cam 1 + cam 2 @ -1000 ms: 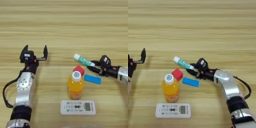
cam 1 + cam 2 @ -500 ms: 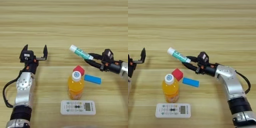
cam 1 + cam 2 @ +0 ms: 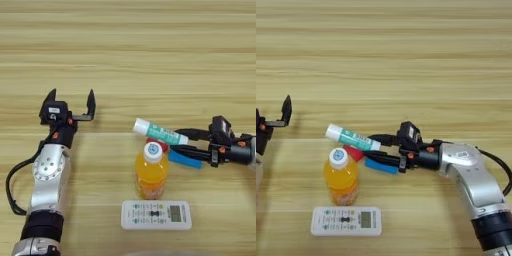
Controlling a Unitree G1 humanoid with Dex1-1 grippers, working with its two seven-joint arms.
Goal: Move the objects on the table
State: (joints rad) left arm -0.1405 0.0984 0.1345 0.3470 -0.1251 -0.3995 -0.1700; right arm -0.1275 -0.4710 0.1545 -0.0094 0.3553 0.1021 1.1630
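The worktop (image 3: 128,45) is pale wood with long grain lines. Between the right gripper's (image 3: 373,148) black jaws sits a green-white tube (image 3: 352,137) with a white cap. Just below them lie a red cube (image 3: 354,153) and a flat blue block (image 3: 381,166). The orange bottle (image 3: 341,176) is white-capped; the remote (image 3: 346,221) is white with grey buttons.

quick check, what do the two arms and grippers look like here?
Both arms have silver-grey shells with black wrist sections, black cuffs and a looping black cable. Left gripper and right gripper: two thin black fingers each on a black block with small orange-red marks.
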